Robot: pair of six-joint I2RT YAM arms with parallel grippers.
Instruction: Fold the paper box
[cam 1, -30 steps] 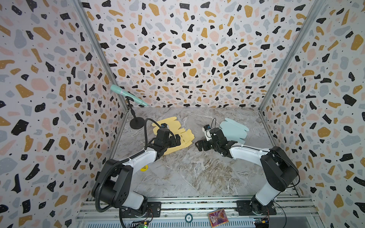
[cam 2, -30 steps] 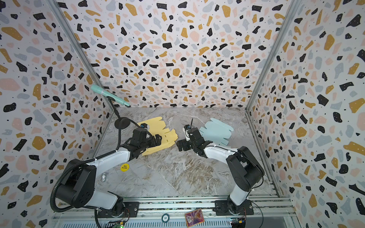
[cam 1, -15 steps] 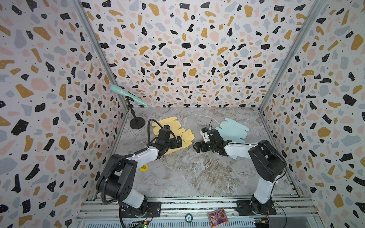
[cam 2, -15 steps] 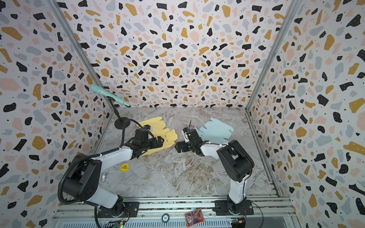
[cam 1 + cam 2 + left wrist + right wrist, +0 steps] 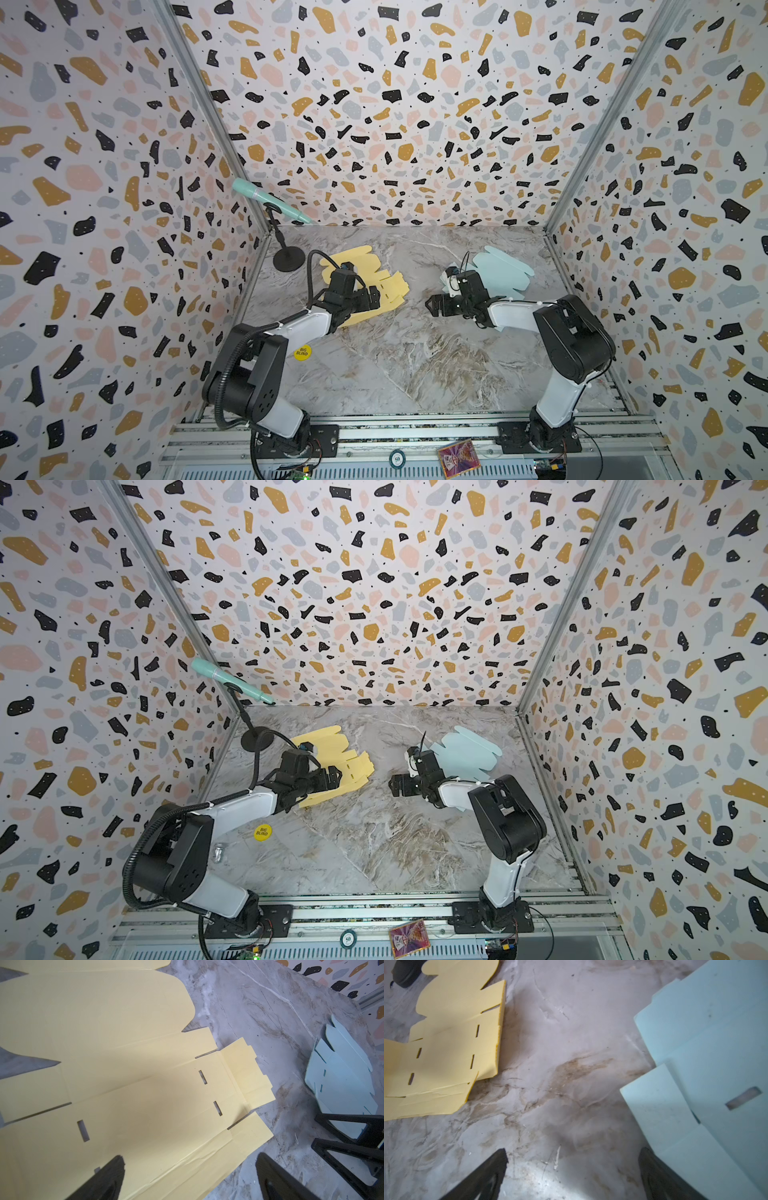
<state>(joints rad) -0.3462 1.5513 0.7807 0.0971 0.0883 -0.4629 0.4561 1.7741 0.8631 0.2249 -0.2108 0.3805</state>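
A flat yellow paper box (image 5: 384, 286) (image 5: 351, 766) lies unfolded on the marble table, left of centre. My left gripper (image 5: 372, 297) (image 5: 336, 777) hovers open over its near right edge. In the left wrist view one finger is over the yellow sheet (image 5: 124, 1064) and the other over bare table, with nothing between them (image 5: 190, 1159). A second flat box, light blue (image 5: 505, 270) (image 5: 469, 752), lies at the right. My right gripper (image 5: 432, 305) (image 5: 395, 787) stands open over bare table just left of the blue sheet (image 5: 716, 1043), gripping nothing (image 5: 573, 1152).
A teal microphone (image 5: 270, 203) on a black stand (image 5: 288, 258) occupies the back left corner. A yellow round sticker (image 5: 302, 352) lies by the left arm. A card (image 5: 458, 455) and a chip (image 5: 397, 458) rest on the front rail. Patterned walls enclose three sides.
Both arms have shifted their elbows and upper links a little. The grippers stay near the same spots, both still open. The blue sheet has moved a little to the right; the yellow one has not moved.
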